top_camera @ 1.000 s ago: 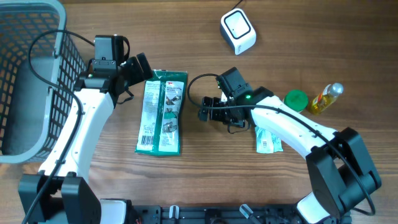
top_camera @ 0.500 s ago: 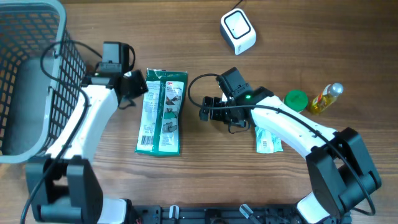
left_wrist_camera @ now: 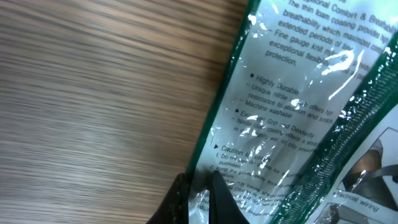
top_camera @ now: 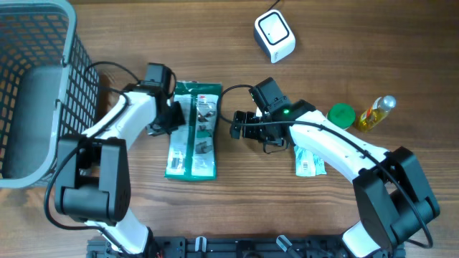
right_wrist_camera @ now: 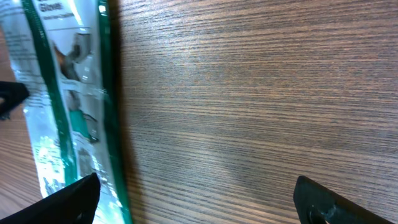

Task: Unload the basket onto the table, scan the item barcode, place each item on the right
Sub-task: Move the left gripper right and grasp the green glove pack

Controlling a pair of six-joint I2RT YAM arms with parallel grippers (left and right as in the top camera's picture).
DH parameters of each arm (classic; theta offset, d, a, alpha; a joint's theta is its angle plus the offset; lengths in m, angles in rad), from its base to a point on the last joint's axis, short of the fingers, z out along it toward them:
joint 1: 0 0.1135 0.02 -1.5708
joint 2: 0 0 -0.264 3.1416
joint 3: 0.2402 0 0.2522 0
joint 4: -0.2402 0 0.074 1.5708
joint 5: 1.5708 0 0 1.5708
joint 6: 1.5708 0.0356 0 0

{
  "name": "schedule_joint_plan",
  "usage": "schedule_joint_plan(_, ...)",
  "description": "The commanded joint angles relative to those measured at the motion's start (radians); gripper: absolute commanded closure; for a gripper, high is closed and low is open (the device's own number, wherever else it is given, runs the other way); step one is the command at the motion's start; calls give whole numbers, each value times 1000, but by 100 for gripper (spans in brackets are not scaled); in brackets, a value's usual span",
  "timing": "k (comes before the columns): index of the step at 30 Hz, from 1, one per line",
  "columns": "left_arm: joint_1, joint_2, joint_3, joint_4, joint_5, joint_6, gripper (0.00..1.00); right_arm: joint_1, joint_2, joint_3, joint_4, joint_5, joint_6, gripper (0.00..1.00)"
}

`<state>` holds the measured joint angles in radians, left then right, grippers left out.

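- State: the left gripper (top_camera: pixel 172 117) is fully closed, pinching the left long edge of the glove package (top_camera: pixel 192 129). In the left wrist view the fingertips bite only the green film margin.
- State: the right gripper (top_camera: pixel 235 125) has its jaws spread wide and holds nothing. It hovers just beside the package's right edge.
- Location: the package lies flat on the wooden table (top_camera: pixel 237 201), between the two arms. The white barcode scanner (top_camera: pixel 275 36) stands well apart, toward the far edge.
- The barcode itself shows on the package's upward face in the overhead view.
- Judgement: the grip is a thin-edge pinch on slippery film. Lift slowly and keep the wrist level, or the package is likely to pivot or slide out.
- Judgement: the film is limp and will sag from a one-sided hold. Use the free right gripper on the opposite edge to keep it taut and flat.
- Present the barcode face squarely to the scanner window. Avoid glare from the glossy film.
- Keep clear of the wire basket (top_camera: pixel 68 64) on the left.
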<state>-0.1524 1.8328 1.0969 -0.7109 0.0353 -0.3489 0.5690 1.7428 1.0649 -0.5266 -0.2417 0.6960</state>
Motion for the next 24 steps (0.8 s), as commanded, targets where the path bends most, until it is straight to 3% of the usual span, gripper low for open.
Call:
schedule_joint_plan(1, -64, 13, -33, 15, 24, 4, 96, 2, -19, 6, 2, 18, 11, 0)
schedule_joint_plan(10, -223, 13, -51, 52, 24, -3, 94, 2, -19, 6, -13, -38, 10, 0)
schedule_joint_plan(21, -232, 13, -51, 68, 23, -3, 92, 2, -19, 6, -55, -54, 11, 0)
schedule_joint_plan(24, -227, 10, -43, 66, 24, -3, 96, 2, -19, 6, -55, -54, 11, 0)
